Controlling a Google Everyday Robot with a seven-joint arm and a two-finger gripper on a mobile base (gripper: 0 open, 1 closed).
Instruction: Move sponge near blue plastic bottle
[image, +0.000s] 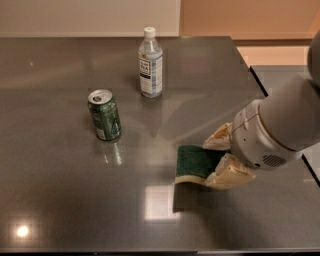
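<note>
A sponge, dark green over pale yellow, is clamped at its right end between the two cream fingers of the gripper. It is held well apart from the blue plastic bottle, nearer the viewer and to the bottle's right. The bottle is stood upright on a dark grey table, and a green drink can is set upright near the bottle's front left.

The gripper juts from the left end of the wrist, clamped on the right end of the sponge. Its two fingers are cream-coloured, blunt wedges with a matte, slightly yellowed surface. Behind them comes a rounded white collar with a thin seam ring and a small dotted grille on its underside. Behind that, the arm widens into a smooth, pale grey cylinder.
</note>
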